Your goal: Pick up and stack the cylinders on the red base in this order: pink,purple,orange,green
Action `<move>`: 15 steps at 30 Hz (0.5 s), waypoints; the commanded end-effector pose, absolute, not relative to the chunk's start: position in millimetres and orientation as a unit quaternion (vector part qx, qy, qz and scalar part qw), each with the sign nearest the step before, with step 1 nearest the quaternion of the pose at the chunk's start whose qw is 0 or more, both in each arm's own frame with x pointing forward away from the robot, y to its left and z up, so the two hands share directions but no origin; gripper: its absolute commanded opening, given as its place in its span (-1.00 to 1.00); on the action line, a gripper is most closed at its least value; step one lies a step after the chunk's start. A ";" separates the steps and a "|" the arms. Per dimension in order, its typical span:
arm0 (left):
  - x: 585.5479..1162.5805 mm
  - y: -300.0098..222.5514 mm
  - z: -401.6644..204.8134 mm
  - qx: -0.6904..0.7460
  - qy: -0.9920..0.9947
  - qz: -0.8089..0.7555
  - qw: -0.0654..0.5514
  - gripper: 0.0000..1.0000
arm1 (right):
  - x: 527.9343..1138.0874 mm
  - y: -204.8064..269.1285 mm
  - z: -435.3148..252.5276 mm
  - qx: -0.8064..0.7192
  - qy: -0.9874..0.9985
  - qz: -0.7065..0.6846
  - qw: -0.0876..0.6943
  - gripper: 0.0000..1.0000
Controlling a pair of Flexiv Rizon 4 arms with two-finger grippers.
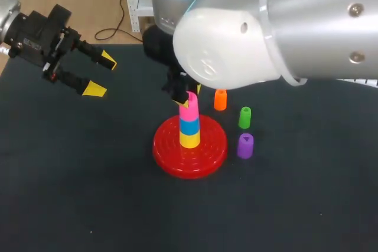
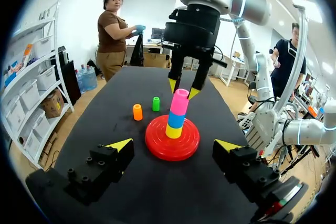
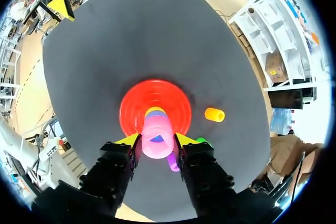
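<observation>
The pink step is at its end. The pink cylinder (image 1: 189, 110) sits on top of a blue piece (image 1: 189, 126) and a yellow piece (image 1: 189, 140) at the middle of the red base (image 1: 208, 155), just left of the head view's centre. The right hand (image 3: 156, 141) comes straight down over it. Its yellow-tipped fingers are narrowly parted and, as far as the right wrist view shows, pressed against the cylinder's two sides near the top.

The pink one looks seated and upright, so the next move probably calls for spreading those fingers and lifting clear without nudging the column.

Purple comes next. The purple cylinder (image 1: 245, 145) stands on the table (image 1: 88, 199) just right of the base. The green cylinder (image 1: 244, 117) is behind it and the orange cylinder (image 1: 220, 100) further back.

The left hand (image 1: 101, 75) hangs wide open and empty at the upper left, well apart from the stack.
</observation>
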State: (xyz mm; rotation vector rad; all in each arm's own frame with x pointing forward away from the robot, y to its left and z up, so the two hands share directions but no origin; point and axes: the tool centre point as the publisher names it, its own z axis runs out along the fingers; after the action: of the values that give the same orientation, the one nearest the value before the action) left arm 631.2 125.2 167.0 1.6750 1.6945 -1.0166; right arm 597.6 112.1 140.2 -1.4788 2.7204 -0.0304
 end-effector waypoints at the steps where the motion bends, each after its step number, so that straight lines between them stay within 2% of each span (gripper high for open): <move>1: 632.2 125.7 166.3 0.623 0.628 -0.378 0.272 1.00 | 596.0 110.3 130.6 -0.475 0.880 -0.012 0.024 -1.00; 15: 632.2 125.7 166.3 0.623 0.628 -0.378 0.272 1.00 | 605.5 121.2 118.2 -0.481 0.876 -0.021 0.024 -1.00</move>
State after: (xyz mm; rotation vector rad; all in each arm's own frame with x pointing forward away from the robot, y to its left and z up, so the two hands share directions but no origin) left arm 631.2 125.2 167.0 1.6751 1.6944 -1.0166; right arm 602.5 118.4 133.9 -1.4877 2.7083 -0.0595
